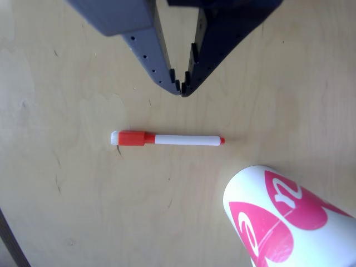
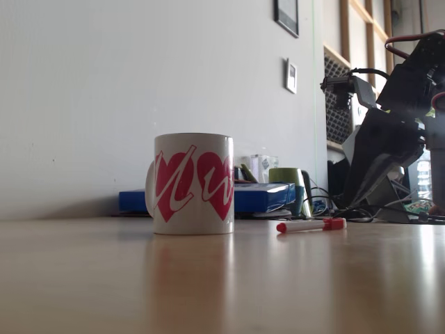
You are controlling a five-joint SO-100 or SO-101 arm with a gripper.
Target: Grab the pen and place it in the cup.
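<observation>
In the other view the gripper (image 1: 181, 89) hangs above the bench (image 1: 67, 194), pointing down from the top edge, its two dark fingers (image 1: 158, 64) drawn in until the tips nearly meet, with nothing between them. The pen (image 1: 167, 139) lies flat just below the tips, cap to the left, apart from them. The cup (image 1: 289, 222) stands at lower right. In the fixed view the arm (image 2: 393, 139) rises at far right, beyond the pen (image 2: 311, 225), which lies right of the cup (image 2: 193, 184).
</observation>
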